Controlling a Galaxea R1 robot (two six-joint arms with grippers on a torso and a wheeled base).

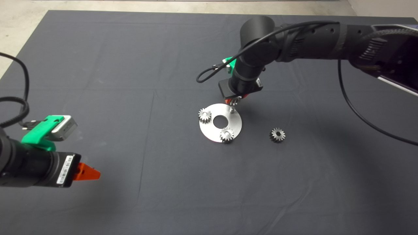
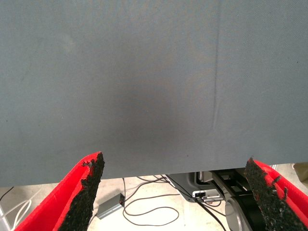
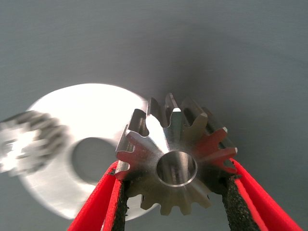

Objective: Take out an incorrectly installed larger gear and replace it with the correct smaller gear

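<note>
My right gripper [image 1: 233, 101] is shut on the larger gear [image 3: 173, 163], a grey short-toothed gear with a round bore. It holds the gear just above a bare peg [image 1: 232, 110] at the far edge of the round metal plate [image 1: 235, 125]. The pads grip the gear by its teeth on both sides. Two matching small gears [image 1: 205, 115] [image 1: 227, 134] sit on the plate. The smaller gear [image 1: 277, 134] lies flat on the mat to the right of the plate. My left gripper [image 1: 87, 173] is open and parked at the lower left.
The plate has a round centre hole [image 1: 220, 121]. In the right wrist view the plate [image 3: 96, 108] lies below the held gear, with one mounted gear [image 3: 29, 139] blurred at its edge. The left wrist view shows bare mat [image 2: 154, 86] and cables on the floor beyond it.
</note>
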